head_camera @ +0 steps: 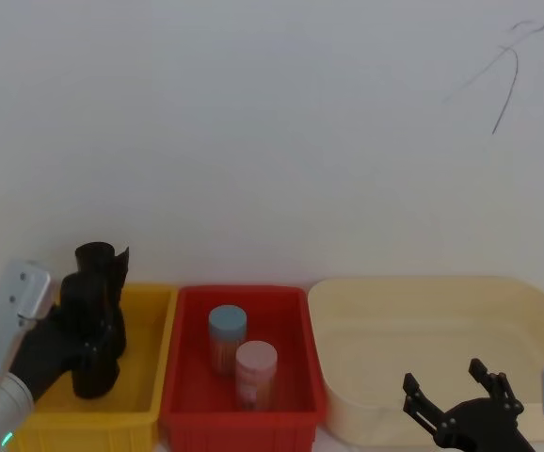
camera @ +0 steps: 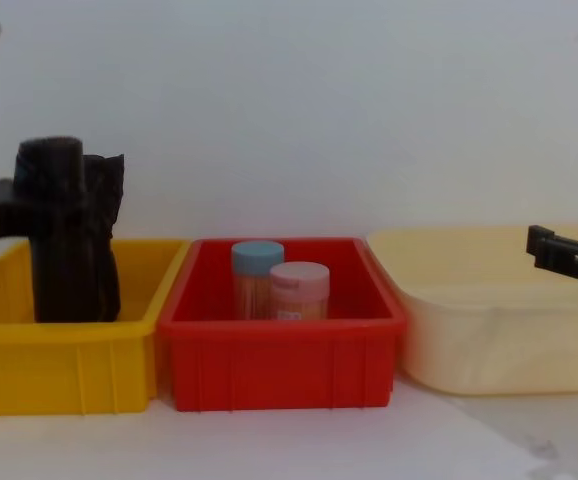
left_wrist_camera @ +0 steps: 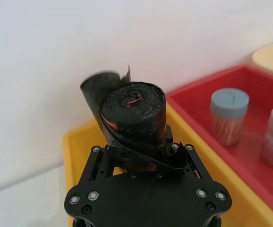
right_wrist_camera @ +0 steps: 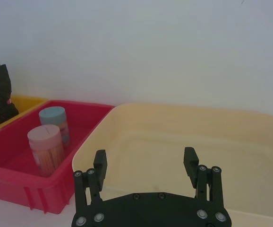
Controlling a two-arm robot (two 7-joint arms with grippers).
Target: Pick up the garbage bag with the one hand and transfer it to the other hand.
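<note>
- garbage bag (head_camera: 89, 298): black plastic roll, upright cylinder w/ tightly wound round top. It stands in the yellow plastic bin (head_camera: 152, 377), approx 8 o'clock in the head view.
- Its top rises well above the bin rim. Base is hidden behind the bin's front wall in the chest view, so can't tell if it sits on the bin floor or is raised.
- left gripper (left_wrist_camera: 142, 151): black, long-fingered, on the silver arm w/ green glow near its lower end. Comes in from 8 o'clock, jaws clenched round the bag's upper-mid section, one finger each side, touching the plastic.
- second black roll (left_wrist_camera: 95, 88): black plastic roll w/ loose pointed flap at top. It's just behind the gripped bag at its 12–1 o'clock in the head view, same bin, pressed close to it; can't tell if they touch.
- red plastic bin (head_camera: 296, 358): directly beside the yellow one, at 6 o'clock in the head view, walls side by side.
- blue-lidded jar (head_camera: 227, 337) and pink-lidded jar (head_camera: 256, 372): both upright in the red bin. Blue one is at 11 o'clock of the pink one, very close.
- cream plastic tub (head_camera: 423, 284): wide, shallow, rounded corners, next to the red bin at approx 4 o'clock.
- right gripper (right_wrist_camera: 145, 158): black, long-fingered, at 5 o'clock in the head view, hovering over the tub's near part. Jaws released, fingers spread wide w/ nothing between them; well apart from the bag.
- white table (camera: 289, 445) under all three containers; plain white wall (camera: 289, 100) behind.
</note>
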